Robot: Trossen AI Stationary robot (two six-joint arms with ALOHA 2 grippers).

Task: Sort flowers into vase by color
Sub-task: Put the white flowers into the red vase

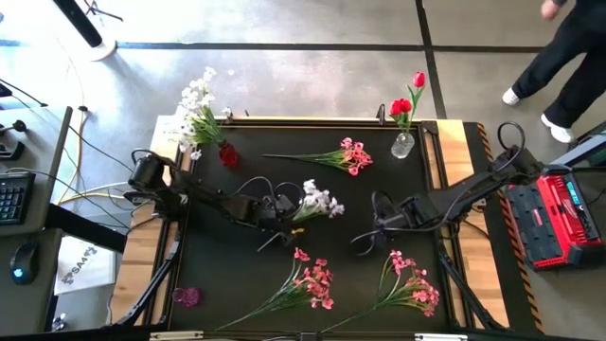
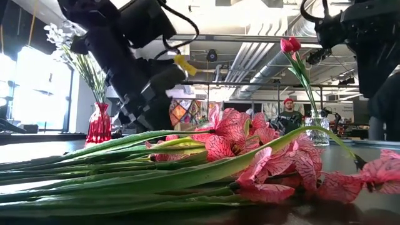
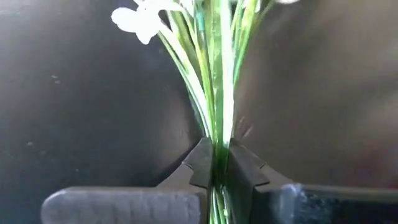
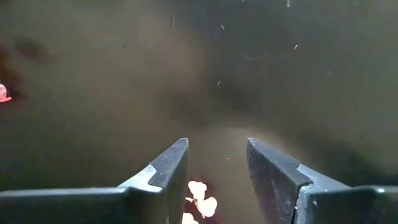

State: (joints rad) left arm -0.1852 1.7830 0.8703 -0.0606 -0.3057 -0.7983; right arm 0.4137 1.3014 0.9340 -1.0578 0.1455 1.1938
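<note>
There's a red toolbox (image 1: 559,220) just off the counter's (image 1: 246,275) right edge, a keyboard (image 1: 11,197) and mouse (image 1: 21,273) off the left, and a person (image 1: 566,57) walking past the far right corner.

A black tabletop (image 1: 237,284) with pale wooden edges was seen from above, filling the middle of the frame. A red vase (image 1: 228,154) of white flowers (image 1: 198,106) was stood at its upper left, and a clear vase (image 1: 402,145) of red blooms (image 1: 409,95) at its upper right. One pink spray (image 1: 348,155) was laid between them. Two more pink sprays were laid along the lower edge, one at lower centre (image 1: 312,281) and one at lower right (image 1: 410,284). A small magenta object (image 1: 187,296) was placed at the lower left corner.
</note>
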